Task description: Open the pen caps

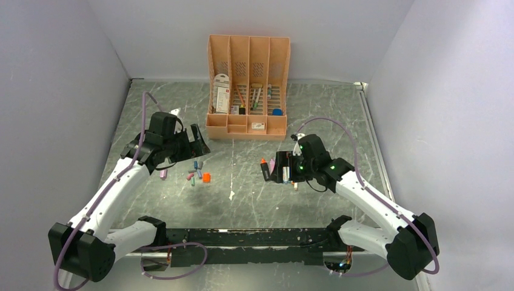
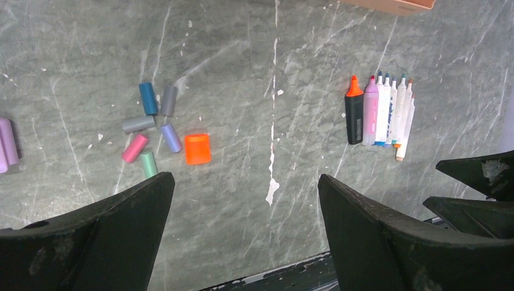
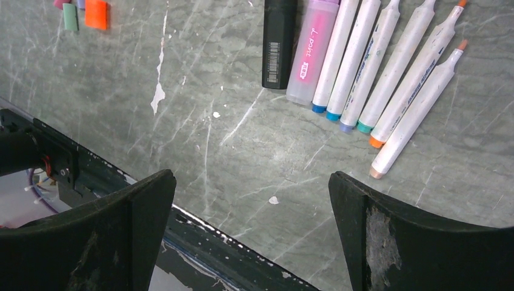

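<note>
The table (image 1: pixel 242 203), grey-green marbled stone, carries a white chipped streak in the half nearer the arm bases. At about 10 o'clock from that streak the pen caps (image 2: pixel 171 137) lie loose in a small cluster: one blue, two grey, one lilac, one pink, one green. The chunkier orange cap (image 2: pixel 197 148) sits at the cluster's 4 o'clock, just beside the lilac one. None of them sits on a pen.

At about 2 o'clock from the streak the markers (image 2: pixel 388 109) lie side by side in a tight row with their tips bare. There is a black highlighter (image 3: pixel 279 42) with an orange tip, then a pink highlighter (image 3: pixel 315 51), then slim white ones touching along their lengths.

The right gripper (image 1: pixel 270 173) hovers over that row and hides most of it in the top view. Its fingers are spread wide and nothing is between them. The left gripper (image 1: pixel 199 142) hangs at the caps' 12 o'clock, spread just as wide and empty — well clear of the cluster.

Farthest off, at 12 o'clock against the back wall, stands a peach organizer (image 1: pixel 248 128). Its upright slots hold pens and a card, with small trays along the front.
</note>
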`<state>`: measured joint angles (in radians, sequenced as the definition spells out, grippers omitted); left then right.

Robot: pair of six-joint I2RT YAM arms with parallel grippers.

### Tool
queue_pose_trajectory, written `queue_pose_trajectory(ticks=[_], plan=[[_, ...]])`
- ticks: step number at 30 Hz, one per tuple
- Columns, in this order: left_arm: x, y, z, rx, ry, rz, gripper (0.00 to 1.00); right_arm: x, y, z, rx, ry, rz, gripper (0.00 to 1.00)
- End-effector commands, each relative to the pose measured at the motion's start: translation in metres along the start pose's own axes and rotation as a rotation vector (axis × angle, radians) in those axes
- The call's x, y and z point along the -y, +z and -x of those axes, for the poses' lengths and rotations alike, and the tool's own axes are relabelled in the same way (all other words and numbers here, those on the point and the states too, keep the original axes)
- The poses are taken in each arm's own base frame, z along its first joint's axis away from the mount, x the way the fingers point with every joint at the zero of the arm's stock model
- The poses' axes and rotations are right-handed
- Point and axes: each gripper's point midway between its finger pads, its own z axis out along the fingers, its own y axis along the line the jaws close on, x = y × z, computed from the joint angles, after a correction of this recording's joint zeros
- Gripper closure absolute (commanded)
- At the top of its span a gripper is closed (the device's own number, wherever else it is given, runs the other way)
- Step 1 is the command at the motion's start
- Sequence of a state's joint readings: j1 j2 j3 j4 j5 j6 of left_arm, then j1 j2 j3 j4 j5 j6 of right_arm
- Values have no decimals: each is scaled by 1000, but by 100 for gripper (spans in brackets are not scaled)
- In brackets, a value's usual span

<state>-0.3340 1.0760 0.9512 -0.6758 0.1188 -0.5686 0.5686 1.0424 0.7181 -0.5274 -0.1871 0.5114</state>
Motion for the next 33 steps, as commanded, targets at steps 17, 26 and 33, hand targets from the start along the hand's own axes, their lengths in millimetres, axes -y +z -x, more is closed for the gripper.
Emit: queue_pose_trajectory(ticks=[17,26,33], plan=[[3,2,6,33,22,-21,1,-4,1,14,47,-21,14,0],[0,2,7,46,9,-5,1,-2,1,14,50,-25,10,0],[-2,9,8,65,-4,-3,1,7,0,24,93,-41,-49,0]])
